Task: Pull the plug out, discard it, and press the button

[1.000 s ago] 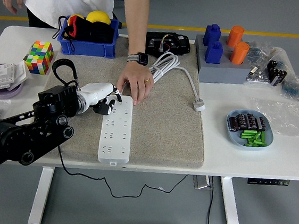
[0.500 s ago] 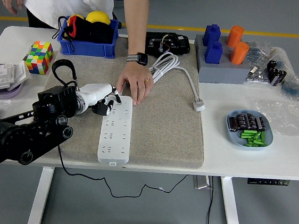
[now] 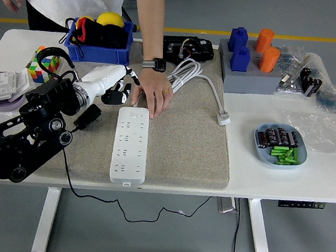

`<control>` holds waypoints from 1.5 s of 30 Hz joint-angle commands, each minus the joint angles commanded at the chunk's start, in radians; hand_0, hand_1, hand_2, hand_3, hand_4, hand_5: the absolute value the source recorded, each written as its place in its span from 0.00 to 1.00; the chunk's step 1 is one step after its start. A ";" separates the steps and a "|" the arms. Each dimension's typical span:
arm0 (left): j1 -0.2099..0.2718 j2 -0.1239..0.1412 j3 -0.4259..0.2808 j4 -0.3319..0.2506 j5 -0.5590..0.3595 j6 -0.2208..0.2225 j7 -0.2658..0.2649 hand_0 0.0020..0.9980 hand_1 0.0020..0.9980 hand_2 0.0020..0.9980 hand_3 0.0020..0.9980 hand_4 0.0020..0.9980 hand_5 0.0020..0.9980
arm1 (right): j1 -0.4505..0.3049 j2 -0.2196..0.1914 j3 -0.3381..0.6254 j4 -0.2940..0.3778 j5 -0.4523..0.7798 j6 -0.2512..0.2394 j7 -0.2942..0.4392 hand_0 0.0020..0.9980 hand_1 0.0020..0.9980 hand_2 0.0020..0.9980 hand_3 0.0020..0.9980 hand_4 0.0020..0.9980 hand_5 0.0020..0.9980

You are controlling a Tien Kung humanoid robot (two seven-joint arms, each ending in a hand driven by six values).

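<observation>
1. White table [image 3: 331, 179] spans the view; a grey felt mat [image 3: 184, 146] covers its middle.
2. Left arm [image 3: 16, 140], black, enters from 8 o'clock and reaches toward 1 o'clock over the mat's left edge.
3. A person stands at 12 o'clock. Their hand [image 3: 153, 94] rests palm-down on the mat, fingertips touching the far end of the power strip.
4. White power strip [image 3: 131, 146] lies lengthwise on the mat, long axis running 12 to 6 o'clock. No plug sits in its visible sockets.
5. Blue bin [image 3: 98, 49] at 11 o'clock holds a yellow ball and dark items.
6. Grey block holder [image 3: 251, 80] at 1 o'clock carries blue and orange blocks.
7. White coiled cable [image 3: 188, 74] lies at 12 o'clock of the mat; its plug end reaches the mat's right edge.
8. Blue dish [image 3: 261, 151] at 3 o'clock holds green and dark small parts.
9. Left hand [image 3: 109, 84], white, is lifted clear, at 10 o'clock of the strip; its fingers are nearly closed and hold nothing.
10. The black plug lies on the mat below the left hand, apart from the strip. A black cord runs from it down past the arm.
11. Colourful cube [image 3: 42, 64] sits at 9 o'clock, partly behind the arm.
</observation>
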 joint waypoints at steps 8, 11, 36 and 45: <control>0.132 -0.004 -0.193 -0.061 0.003 0.071 -0.081 0.33 0.40 0.45 0.76 0.63 0.00 | 0.001 0.001 0.001 0.000 0.000 0.000 0.001 0.71 0.68 0.66 0.62 0.71 0.49; 0.175 -0.010 -0.250 -0.073 -0.011 0.083 -0.082 0.68 0.71 0.67 0.82 0.70 0.00 | 0.002 0.001 0.001 0.000 -0.001 0.000 0.001 0.71 0.68 0.66 0.62 0.71 0.49; 0.365 -0.001 -0.479 -0.135 -0.075 0.056 -0.054 0.80 0.78 0.73 0.82 0.68 0.03 | 0.025 0.003 0.009 0.000 -0.004 -0.005 0.002 0.71 0.68 0.66 0.62 0.71 0.49; 0.373 0.000 -0.494 -0.143 -0.082 0.050 -0.055 0.80 0.76 0.69 0.82 0.68 0.03 | 0.026 0.002 0.014 0.000 -0.009 -0.008 0.000 0.71 0.68 0.66 0.62 0.71 0.49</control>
